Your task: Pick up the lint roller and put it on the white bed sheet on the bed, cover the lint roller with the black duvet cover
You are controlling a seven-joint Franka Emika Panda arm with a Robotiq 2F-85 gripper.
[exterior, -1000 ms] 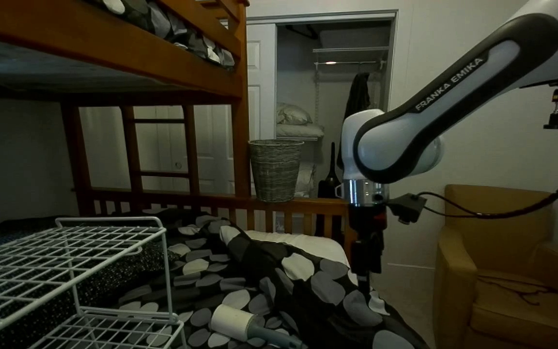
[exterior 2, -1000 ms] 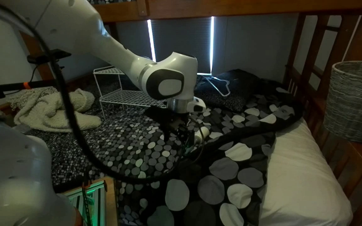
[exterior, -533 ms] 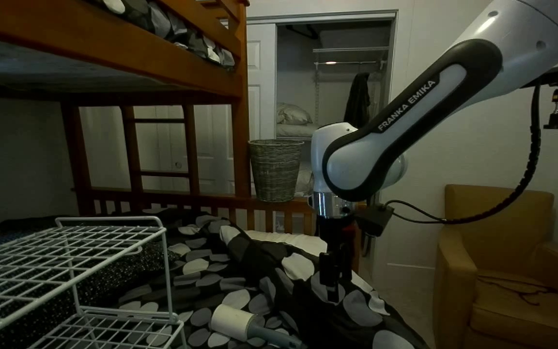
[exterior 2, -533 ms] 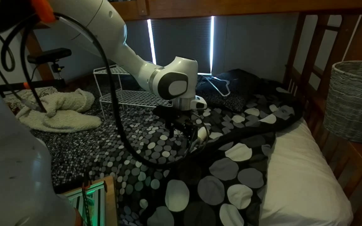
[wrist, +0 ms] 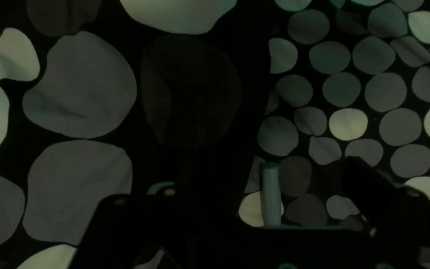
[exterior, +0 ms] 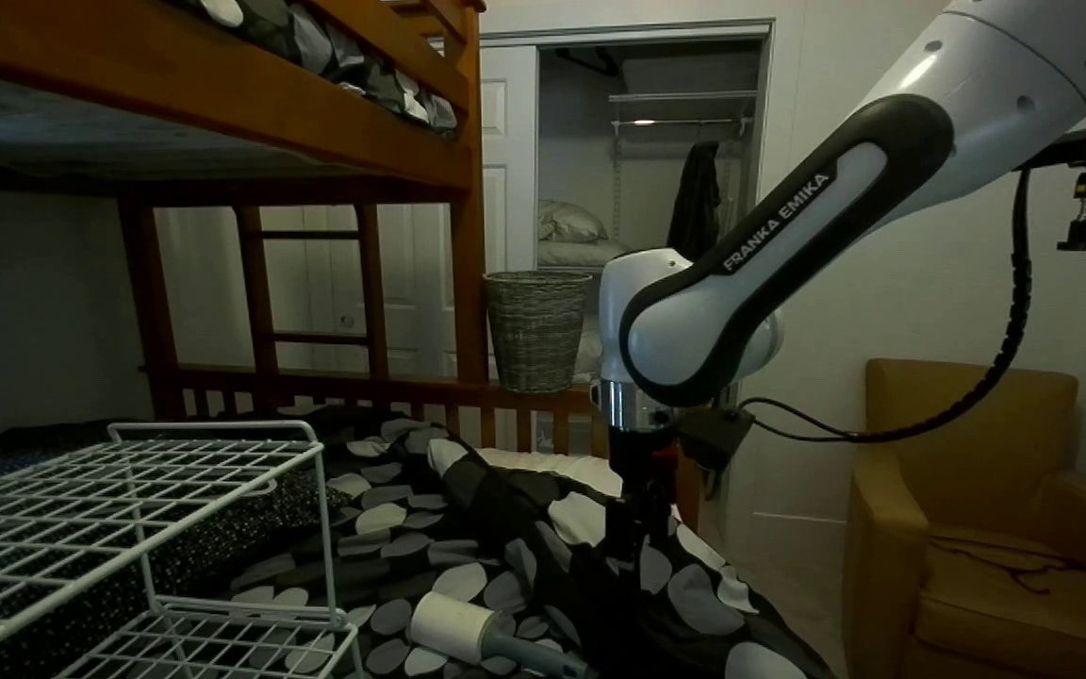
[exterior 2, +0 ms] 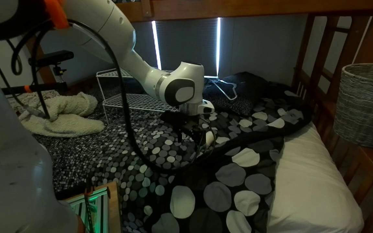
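Claw [wrist: 274,164]: set wide, holding nothing, near the lint roller [exterior: 496,639]. Roller, lying on the soft, rumpled black duvet cover [exterior 2: 217,194]: we judge it light and stiff, tacky only at the white roll [exterior: 449,625], best taken by its slim handle [wrist: 271,198]. Surroundings, dimly lit: wooden bunk bed [exterior: 469,283], wicker basket [exterior: 538,330].

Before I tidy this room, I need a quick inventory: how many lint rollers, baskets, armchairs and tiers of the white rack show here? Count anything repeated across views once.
Lint roller: 1
Basket: 1
Armchair: 1
Rack tiers: 2
Total: 5
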